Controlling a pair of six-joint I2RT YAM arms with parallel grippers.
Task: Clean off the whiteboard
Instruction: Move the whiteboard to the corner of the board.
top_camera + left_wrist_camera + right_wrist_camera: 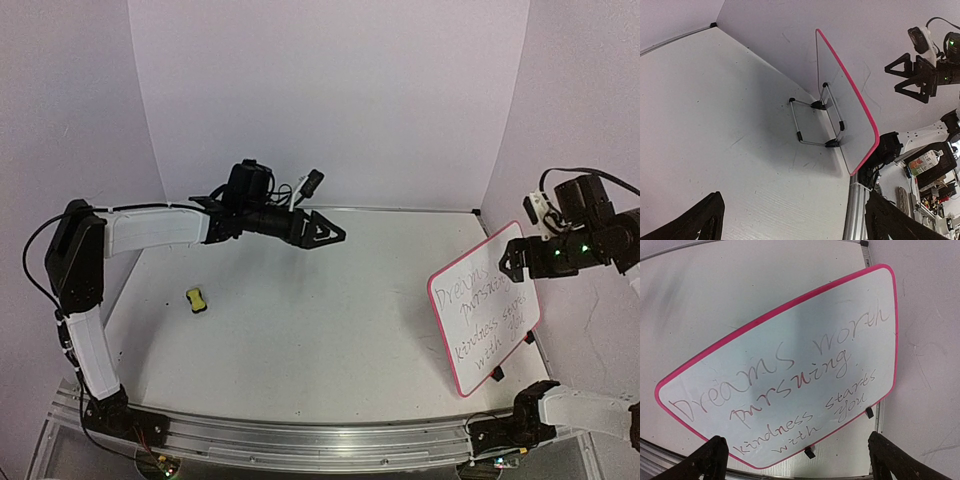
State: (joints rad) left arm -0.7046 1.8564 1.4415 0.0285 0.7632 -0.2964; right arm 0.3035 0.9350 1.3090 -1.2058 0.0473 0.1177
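Jaws, left: spread wide and empty, hanging above the back middle of the desk (330,330), well apart from the board.
Jaws, right: spread wide, holding nothing, raised just beside the upper edge of the whiteboard (485,305); we see no contact.
Whiteboard: propped at a tilt on a thin wire stand (812,122) at the right side of the desk, near the side wall (590,120). Marker lines cover its face and none are wiped.
Wiper: none in hand. A small yellow-and-black block (197,300) lies on the left of the desk; possibly the eraser, but too small for us to tell.
Risk, tipping: the stand looks light, so we judge that pressure on the face could fold it, topple the board or skate it across the desk.
Risk, bump: the right jaws sit near the top edge, and a careless descent could knock it.
Risk, bare wipe: rubbing with bare jaws may smear or scratch rather than clean.
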